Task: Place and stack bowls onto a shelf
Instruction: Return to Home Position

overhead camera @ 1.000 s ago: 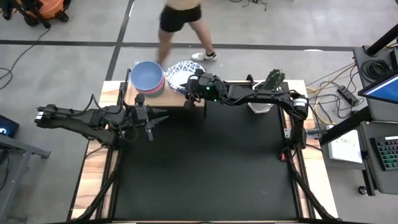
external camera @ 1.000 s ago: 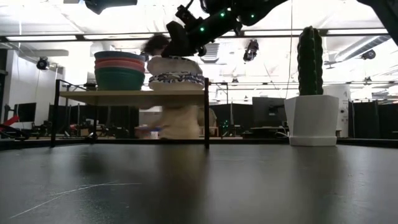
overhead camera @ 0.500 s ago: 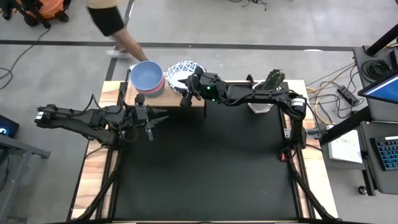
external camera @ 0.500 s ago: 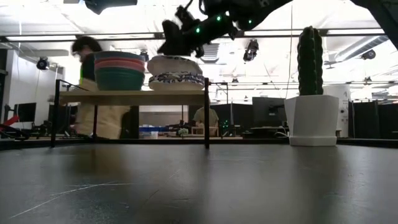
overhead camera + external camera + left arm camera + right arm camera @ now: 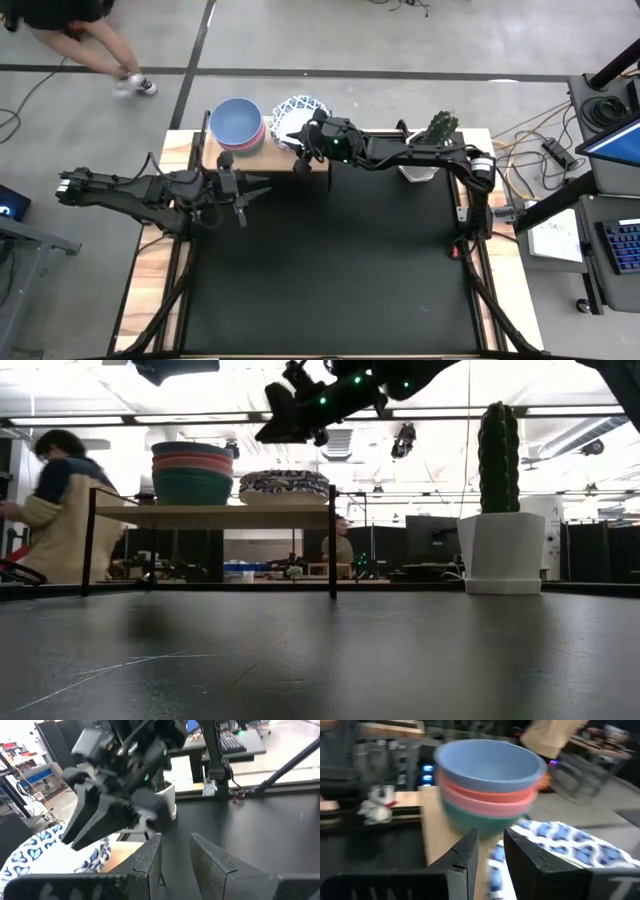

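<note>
The right claw (image 5: 298, 142) hangs slightly higher than a moment ago, a little open and empty. Just beneath it, the white patterned bowls (image 5: 283, 484) now sit nested flat on the shelf (image 5: 220, 515), beside the coloured bowl stack (image 5: 192, 472). Stacking looks finished. Meanwhile the left claw (image 5: 252, 190) waits over the desk (image 5: 330, 270), open and empty.

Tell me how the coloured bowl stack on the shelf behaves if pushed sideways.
Nested deep, only rims showing, the coloured stack would probably slide as one rather than topple. It sits near the shelf edge, so an outward push might drop it. The right gripper hovers over the patterned bowls beside it.
</note>
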